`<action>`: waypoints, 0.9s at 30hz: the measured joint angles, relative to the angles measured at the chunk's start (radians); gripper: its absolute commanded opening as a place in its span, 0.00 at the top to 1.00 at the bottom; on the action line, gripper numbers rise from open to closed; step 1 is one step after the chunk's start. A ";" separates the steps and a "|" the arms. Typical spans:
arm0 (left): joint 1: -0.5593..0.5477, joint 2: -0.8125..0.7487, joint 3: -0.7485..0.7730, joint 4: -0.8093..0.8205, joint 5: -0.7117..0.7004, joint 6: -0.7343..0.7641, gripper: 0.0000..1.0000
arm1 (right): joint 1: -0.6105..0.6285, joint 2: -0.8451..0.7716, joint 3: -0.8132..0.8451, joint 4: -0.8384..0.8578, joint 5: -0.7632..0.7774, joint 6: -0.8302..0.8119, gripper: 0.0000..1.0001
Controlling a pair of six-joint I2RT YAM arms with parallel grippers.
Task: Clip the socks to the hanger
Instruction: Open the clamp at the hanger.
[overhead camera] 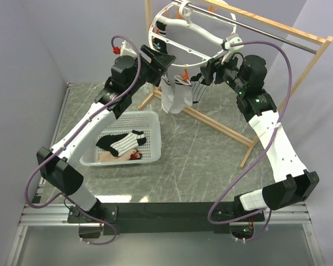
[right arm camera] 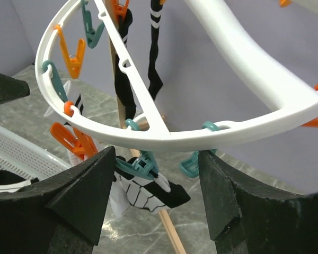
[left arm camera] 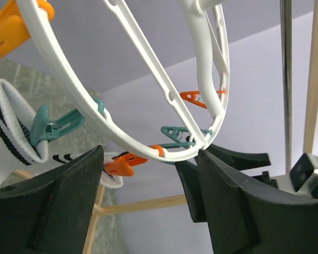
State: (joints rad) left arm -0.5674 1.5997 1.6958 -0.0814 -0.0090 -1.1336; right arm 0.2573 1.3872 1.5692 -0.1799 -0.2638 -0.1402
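The round white hanger [overhead camera: 211,34] hangs from the rod, with orange and teal clips round its rim. A white sock [overhead camera: 171,100] and a striped sock [overhead camera: 193,88] hang from it. My left gripper [overhead camera: 162,60] is open at the ring's left side. In the left wrist view its rim [left arm camera: 143,145] runs just above my open fingers [left arm camera: 148,161]. My right gripper [overhead camera: 209,72] is open at the ring's lower right. Its rim [right arm camera: 169,138] lies just above my fingertips [right arm camera: 155,161]. A teal clip [right arm camera: 143,165] holds a striped, black-toed sock [right arm camera: 151,193]. Another striped sock [overhead camera: 125,142] lies in the basket.
A white perforated basket [overhead camera: 155,119] sits on the table at the left, with a pinkish item [overhead camera: 108,158] beside the sock. A wooden frame [overhead camera: 225,128] with a metal rod [overhead camera: 272,34] carries the hanger. A black sock [right arm camera: 124,84] hangs at the ring's far side.
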 measured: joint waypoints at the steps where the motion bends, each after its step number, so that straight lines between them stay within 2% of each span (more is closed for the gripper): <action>1: 0.003 0.001 -0.005 0.009 0.000 -0.019 0.24 | 0.000 0.003 0.000 0.000 0.000 0.000 0.30; 9: 0.010 0.041 -0.041 0.093 -0.016 -0.166 0.27 | 0.000 0.005 0.000 0.006 -0.016 0.001 0.35; 23: -0.025 0.052 -0.093 0.154 -0.106 -0.296 0.31 | 0.000 0.005 0.001 0.007 -0.067 0.019 0.43; 27: -0.031 0.056 -0.093 0.191 -0.126 -0.331 0.47 | 0.000 0.005 0.001 0.007 -0.090 0.027 0.43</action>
State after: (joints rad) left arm -0.5983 1.6562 1.6032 0.1097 -0.1349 -1.4643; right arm 0.2573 1.3922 1.5700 -0.1726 -0.3534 -0.1127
